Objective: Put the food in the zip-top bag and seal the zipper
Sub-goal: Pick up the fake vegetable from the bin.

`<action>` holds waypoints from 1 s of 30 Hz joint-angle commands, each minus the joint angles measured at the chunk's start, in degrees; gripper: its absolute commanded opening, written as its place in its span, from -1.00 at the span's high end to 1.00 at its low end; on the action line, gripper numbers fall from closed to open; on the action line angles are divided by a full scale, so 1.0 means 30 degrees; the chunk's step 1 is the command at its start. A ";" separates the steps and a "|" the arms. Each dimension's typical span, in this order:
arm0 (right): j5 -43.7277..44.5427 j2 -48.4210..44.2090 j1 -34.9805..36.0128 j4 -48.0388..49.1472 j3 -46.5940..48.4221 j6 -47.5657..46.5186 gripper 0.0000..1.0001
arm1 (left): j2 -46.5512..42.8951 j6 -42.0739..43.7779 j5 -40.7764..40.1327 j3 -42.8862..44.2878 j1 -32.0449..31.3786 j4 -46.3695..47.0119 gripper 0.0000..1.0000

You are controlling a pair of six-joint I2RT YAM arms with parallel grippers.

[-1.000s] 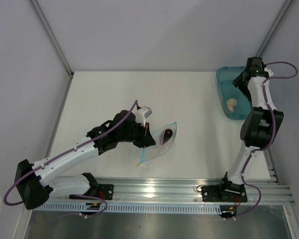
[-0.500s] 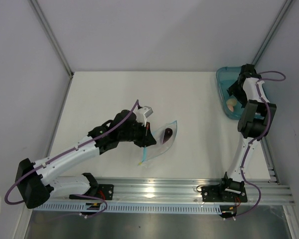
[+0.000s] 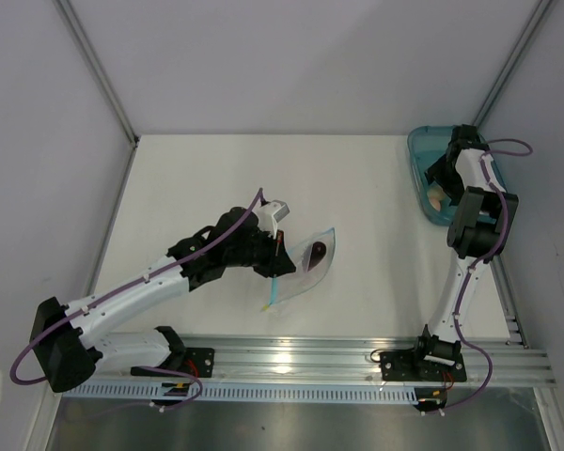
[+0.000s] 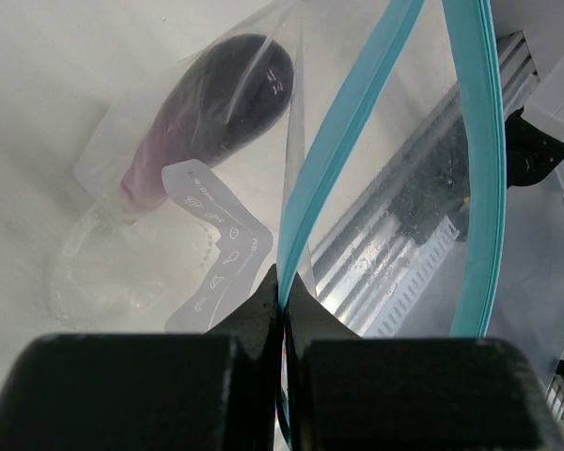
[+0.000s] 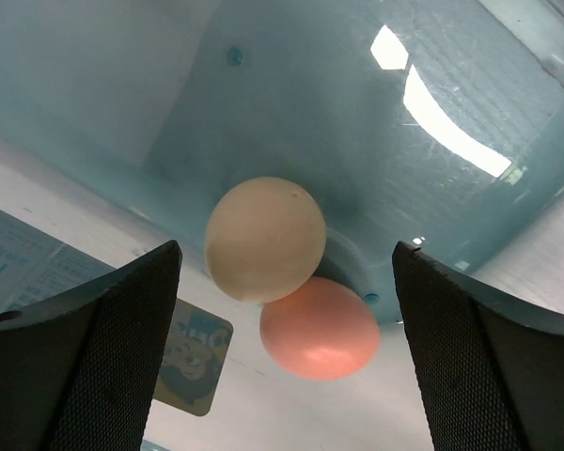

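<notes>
Brought down since the earlier frame, the right gripper [image 5: 284,258] is spread wide; between its fingers [image 5: 85,357] the cream piece [image 5: 263,240] and pink piece [image 5: 320,327] are seen touching, on the tray [image 5: 310,113] below. The left gripper [image 4: 280,282] is pinched on the zipper [image 4: 357,141]; just beyond, the purple piece [image 4: 216,103] is held inside the bag [image 4: 122,272].

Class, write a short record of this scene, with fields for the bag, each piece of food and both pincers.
Bag: clear, mouth open
Zipper: unsealed, its two strips apart
Purple piece: inside the bag
Cream ball: in the teal tray
Pink ball: in the tray, right beside the cream ball
Left pincer: shut on the bag's zipper edge
Right pincer: open above the two balls, holding nothing
</notes>
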 commanded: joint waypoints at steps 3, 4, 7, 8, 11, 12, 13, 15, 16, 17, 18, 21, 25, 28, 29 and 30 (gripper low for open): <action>-0.0397 0.0440 -0.0033 0.0776 0.0658 0.0471 -0.83 | 0.0016 0.0217 0.0031 -0.0094 0.0197 0.0552 0.99; -0.0456 0.0469 -0.0033 0.0835 0.0628 0.0558 -0.83 | 0.0045 0.0188 0.0059 -0.0095 0.0197 0.0552 0.99; -0.0719 0.0527 -0.0004 0.1099 0.0540 0.0616 -0.76 | 0.0046 0.0159 0.0031 -0.0153 0.0197 0.0581 0.99; -0.0662 0.0528 -0.0004 0.1128 0.0511 0.0675 -0.76 | 0.0075 0.0130 0.0059 -0.0212 0.0226 0.0639 0.99; -0.0691 0.0615 -0.0004 0.1246 0.0481 0.0705 -0.73 | 0.0192 0.0100 0.0118 -0.0212 0.0255 0.0640 0.99; -0.0778 0.0645 -0.0004 0.1246 0.0481 0.0705 -0.68 | 0.0192 0.0100 0.0147 -0.0183 0.0284 0.0640 0.99; -0.0778 0.0674 -0.0004 0.1275 0.0481 0.0705 -0.67 | 0.0221 0.0100 0.0177 -0.0212 0.0285 0.0669 0.99; -0.0691 0.0674 0.0025 0.1363 0.0393 0.0735 -0.65 | 0.0251 0.0100 0.0177 -0.0241 0.0314 0.0669 0.99; -0.0662 0.0703 0.0025 0.1421 0.0364 0.0706 -0.64 | 0.0222 0.0100 0.0177 -0.0241 0.0314 0.0698 0.99; -0.0661 0.0762 0.0025 0.1451 0.0335 0.0705 -0.60 | 0.0221 0.0071 0.0206 -0.0241 0.0314 0.0698 0.99; -0.0632 0.0733 0.0025 0.1393 0.0335 0.0734 -0.60 | 0.0221 0.0071 0.0206 -0.0241 0.0314 0.0698 0.99; -0.0602 0.0762 0.0025 0.1392 0.0218 0.0822 -0.58 | 0.0221 0.0041 0.0119 -0.0270 0.0343 0.0639 0.99; -0.0457 0.0704 0.0025 0.1392 0.0130 0.0852 -0.52 | 0.0192 0.0071 0.0118 -0.0212 0.0402 0.0581 0.99; -0.0280 0.0557 0.0025 0.1451 -0.0133 0.0852 -0.43 | 0.0163 0.0071 0.0147 -0.0241 0.0431 0.0552 0.99; -0.0309 0.0499 0.0025 0.1538 -0.0250 0.0881 -0.40 | 0.0192 0.0071 0.0119 -0.0241 0.0431 0.0581 0.99; -0.0310 0.0411 0.0025 0.1684 -0.0396 0.0823 -0.36 | 0.0163 0.0071 0.0118 -0.0212 0.0431 0.0552 0.99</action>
